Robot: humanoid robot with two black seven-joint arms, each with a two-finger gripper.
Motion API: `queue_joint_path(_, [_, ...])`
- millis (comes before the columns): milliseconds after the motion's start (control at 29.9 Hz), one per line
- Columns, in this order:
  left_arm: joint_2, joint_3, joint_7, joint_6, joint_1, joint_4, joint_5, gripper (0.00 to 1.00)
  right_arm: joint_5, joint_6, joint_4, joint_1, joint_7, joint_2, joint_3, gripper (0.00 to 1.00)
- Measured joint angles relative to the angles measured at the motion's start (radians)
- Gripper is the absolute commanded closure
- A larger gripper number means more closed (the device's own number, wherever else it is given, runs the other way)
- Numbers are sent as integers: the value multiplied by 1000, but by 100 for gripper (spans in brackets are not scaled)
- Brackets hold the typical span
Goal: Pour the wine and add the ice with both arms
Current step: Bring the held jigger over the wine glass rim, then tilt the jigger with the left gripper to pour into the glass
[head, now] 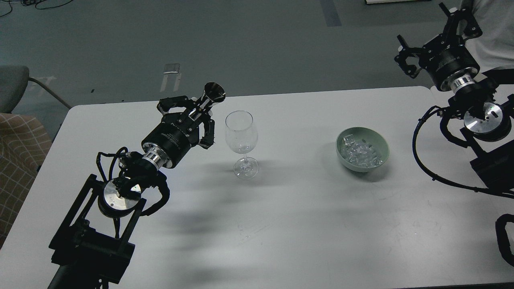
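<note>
An empty wine glass (241,141) stands upright near the middle of the white table (281,224). My left gripper (195,112) is shut on a small metal measuring cup (211,93), just left of the glass. The cup tilts to the right, its mouth higher than the glass rim and a little to the left of it. A pale green bowl (362,149) full of ice cubes sits to the right of the glass. My right gripper (435,30) is open and empty, held high beyond the table's far right corner.
A chair (16,132) with a checked cushion stands left of the table. A person in a light shirt (492,32) stands at the far right behind my right arm. The grey floor lies beyond the table's far edge.
</note>
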Motion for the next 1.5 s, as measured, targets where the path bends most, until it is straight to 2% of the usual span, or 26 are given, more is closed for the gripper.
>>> queue_joint_path(1504, [9,28,-1,-26,3,-26,235,100,0,0,0,3,0,0,0,0])
